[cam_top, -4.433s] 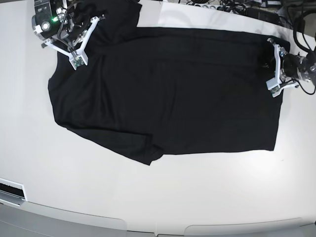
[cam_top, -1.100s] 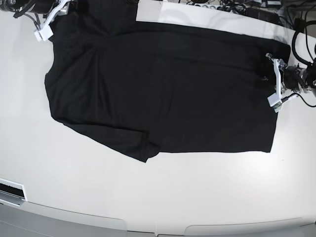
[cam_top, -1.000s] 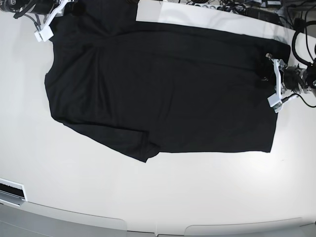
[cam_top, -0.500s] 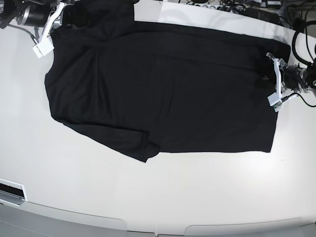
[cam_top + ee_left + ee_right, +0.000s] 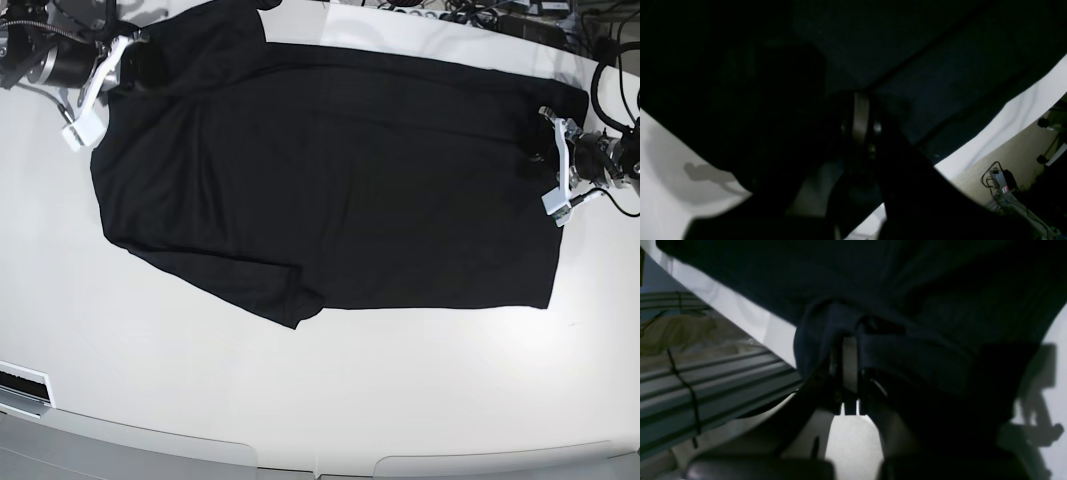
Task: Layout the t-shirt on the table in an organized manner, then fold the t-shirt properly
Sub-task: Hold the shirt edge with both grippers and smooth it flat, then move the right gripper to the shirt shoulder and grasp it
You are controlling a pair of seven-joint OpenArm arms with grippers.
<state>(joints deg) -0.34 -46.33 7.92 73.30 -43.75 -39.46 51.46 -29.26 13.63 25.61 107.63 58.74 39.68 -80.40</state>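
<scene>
T-shirt: the t-shirt (image 5: 330,180) lies spread over the far half of the counter (image 5: 330,390), body running across the base view, one sleeve pointing toward the near edge; its far sleeve end is bunched and reaches the counter's far edge.
Left tool: the left tool (image 5: 560,165) sits at the hem end, on the base view's right; its wrist view shows the jaws pressed together on a ridge of black cloth, so it is pinching the hem.
Right tool: the right tool (image 5: 105,65) sits at the shoulder end, on the base view's left; its wrist view shows cloth gathered into a hump around the closed jaws, so it too is pinching the shirt.
Stage: layout, in my judgement; the cloth is mostly flat, but the shoulder end is still puckered and no fold is made.
Risk, stretch: if the two tools pull apart unevenly, the thin pinch at the hem may slip out and the shirt spring back wrinkled.
Risk, edge: the far sleeve is close to the counter's rim, where cables (image 5: 450,15) lie; a pull that way could drag cloth off or snag it.
Risk, release: the hump round the right tool may stay as a crease once let go, spoiling a square fold.
Risk, skew: the near sleeve lies crooked and folded on itself; folding over it would trap that.
</scene>
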